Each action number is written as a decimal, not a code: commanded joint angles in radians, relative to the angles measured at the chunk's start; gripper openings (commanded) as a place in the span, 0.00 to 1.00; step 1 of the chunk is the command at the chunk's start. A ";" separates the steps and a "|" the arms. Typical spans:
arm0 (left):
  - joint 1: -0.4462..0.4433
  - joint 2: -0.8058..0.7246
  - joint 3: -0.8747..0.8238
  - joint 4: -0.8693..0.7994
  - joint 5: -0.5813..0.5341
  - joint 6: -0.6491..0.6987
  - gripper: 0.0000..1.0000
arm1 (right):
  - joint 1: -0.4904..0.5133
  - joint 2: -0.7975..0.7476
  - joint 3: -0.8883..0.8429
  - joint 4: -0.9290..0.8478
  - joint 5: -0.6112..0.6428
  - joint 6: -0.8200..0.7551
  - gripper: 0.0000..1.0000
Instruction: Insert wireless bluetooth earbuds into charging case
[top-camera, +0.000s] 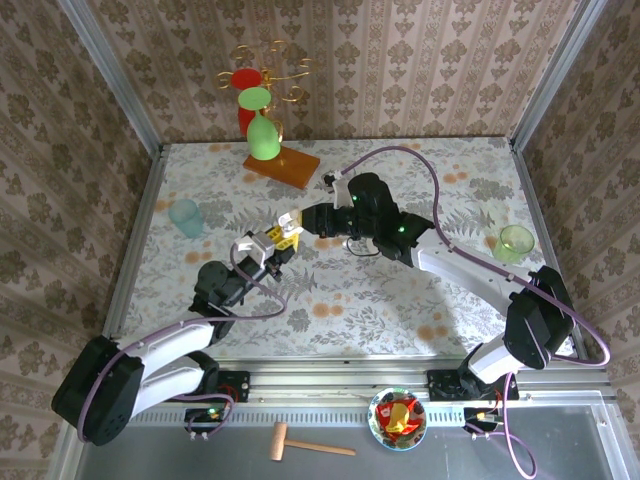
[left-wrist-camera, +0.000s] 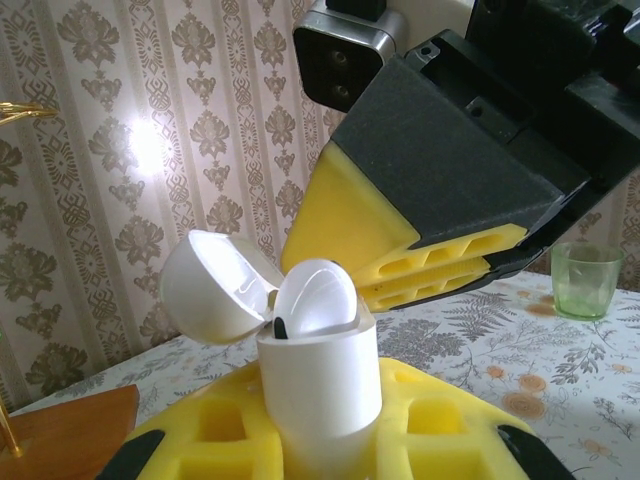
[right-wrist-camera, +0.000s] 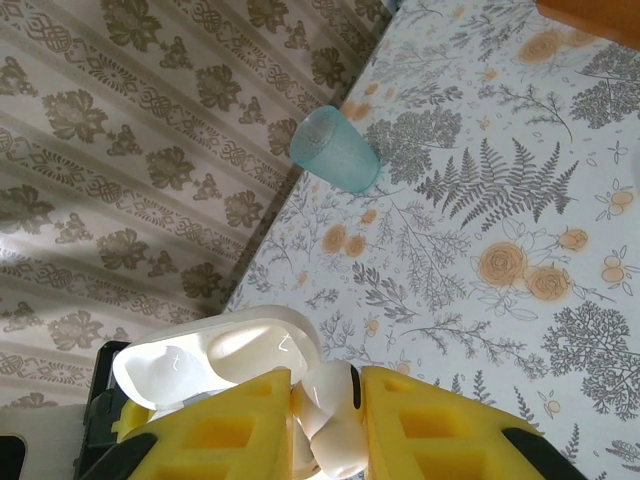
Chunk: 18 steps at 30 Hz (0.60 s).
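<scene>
The left gripper (left-wrist-camera: 322, 435) is clamped on the upright white pebble-shaped plastic charging case (left-wrist-camera: 320, 385), lid hinged open. The right gripper (right-wrist-camera: 328, 390) pinches a small glossy white earbud (right-wrist-camera: 325, 432), lower end inside the case's mouth.

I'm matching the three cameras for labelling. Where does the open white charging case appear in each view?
Top external: charging case barely visible at table centre, where the two arms meet.
Left wrist: case lower centre, upright between the left fingers, lid open leftward.
Right wrist: case bottom left, just above the right fingers, which pinch an earbud.
Shared landmark: the floral tablecloth.
</scene>
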 joint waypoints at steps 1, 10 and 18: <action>-0.004 -0.030 0.036 0.036 -0.007 -0.022 0.05 | 0.006 -0.001 -0.007 0.029 -0.008 0.007 0.21; -0.005 -0.019 0.031 0.047 -0.015 -0.013 0.05 | 0.006 -0.046 -0.030 0.035 -0.008 -0.012 0.22; -0.005 -0.003 0.030 0.076 0.000 -0.014 0.05 | 0.005 -0.081 -0.034 0.030 0.013 -0.028 0.41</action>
